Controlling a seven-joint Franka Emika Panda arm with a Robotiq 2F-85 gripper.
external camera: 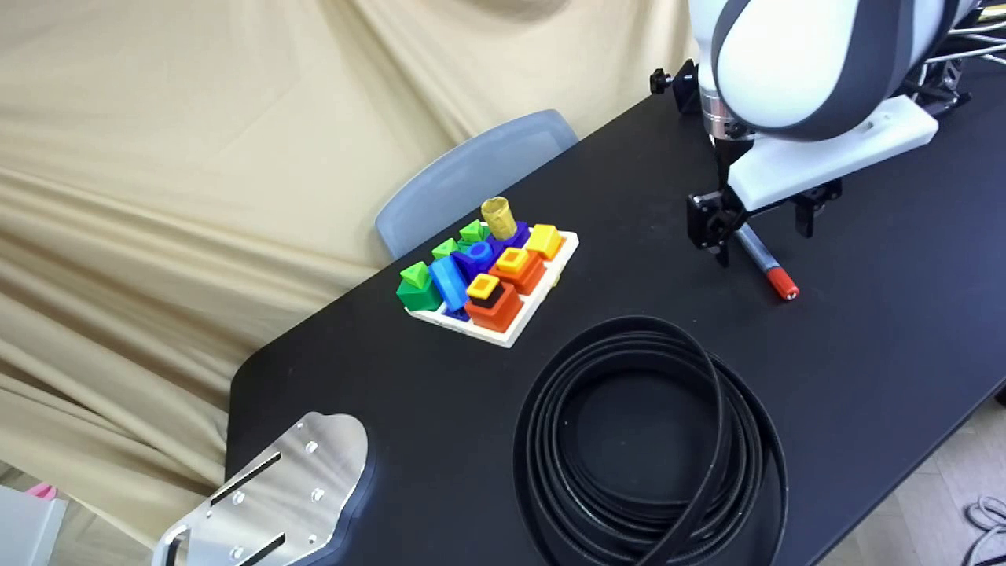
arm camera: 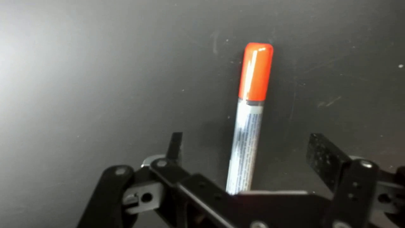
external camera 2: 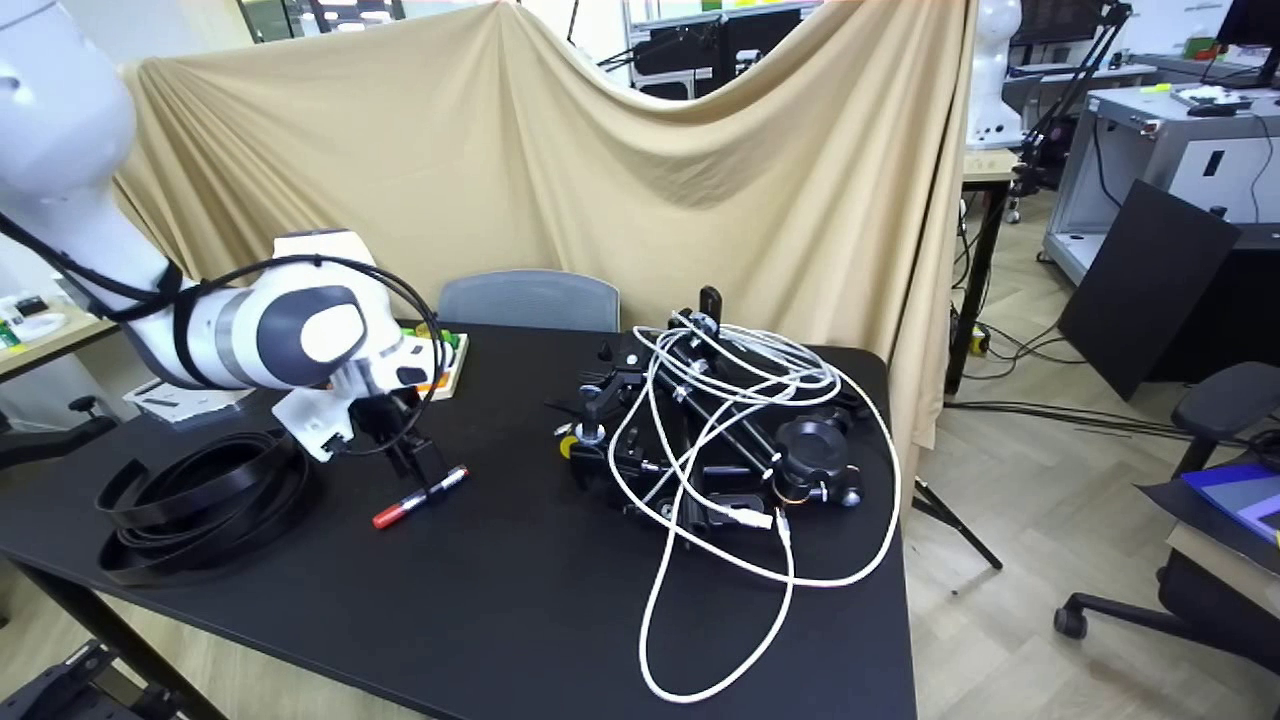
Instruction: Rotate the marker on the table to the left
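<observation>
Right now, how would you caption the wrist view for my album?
A red-capped marker lying on the black table, framed by the open tool.

Slim red-capped marker (arm camera: pixel 249 122) lying flat on matte black table (external camera: pixel 440 424).

Gripper (external camera 2: pixel 422 468) over red-ended marker (external camera 2: pixel 411 503) on black desk (external camera 2: pixel 520 610), black cable coil (external camera 2: pixel 190 512) nearby, white cable (external camera 2: pixel 748 517) across equipment (external camera 2: pixel 815 447), beige drape (external camera 2: pixel 650 180) behind.

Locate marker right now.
In the wrist view, the marker lies right of centre on the table, between the jaws of the open tool; in an exterior view, the black coil lies to its lower left.
</observation>
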